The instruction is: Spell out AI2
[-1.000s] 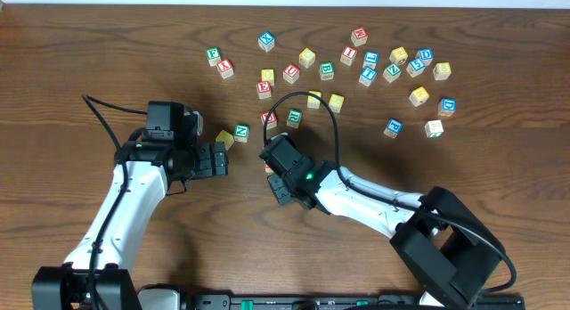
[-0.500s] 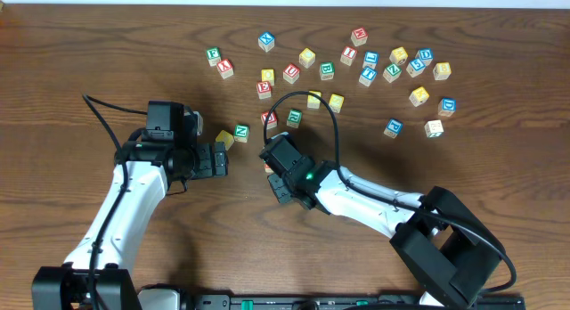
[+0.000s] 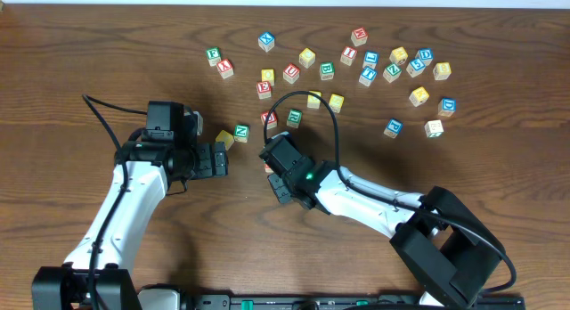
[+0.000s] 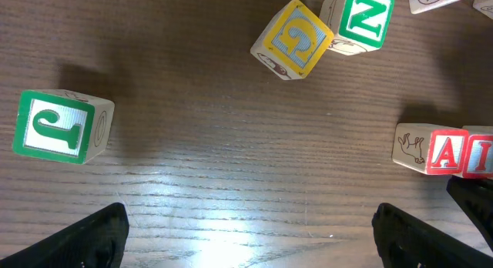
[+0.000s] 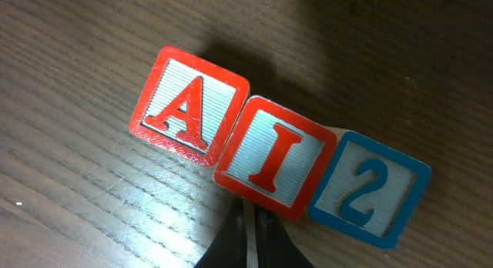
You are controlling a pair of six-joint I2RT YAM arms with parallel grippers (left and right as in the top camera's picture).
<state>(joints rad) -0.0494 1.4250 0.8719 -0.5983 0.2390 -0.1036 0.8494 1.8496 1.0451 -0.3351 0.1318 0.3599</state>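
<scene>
We see red A cube (image 5: 189, 106), red I cube (image 5: 273, 156) & blue 2 cube (image 5: 370, 189) touching in a row on bench (image 5: 77, 206), R claw (image 5: 248, 237) fully closed by the I, L claw (image 4: 262, 233) spread wide.

1. The left arm (image 3: 116, 212) comes up from the lower left edge of the overhead view. Its white link slants up and rightward to a black wrist.
2. The left gripper (image 3: 219, 159) points mostly down. In the left wrist view its two dark fingers (image 4: 96, 237) stand spread wide, one at each lower corner.
3. The right arm (image 3: 374, 203) reaches from its base at the lower right. Its white link runs leftward and slightly up, and a green light glows on the black wrist.
4. The right gripper (image 3: 266, 160) points mostly down. Its fingers (image 5: 231, 241) are pressed against each other, with only a thin seam between them.
</scene>
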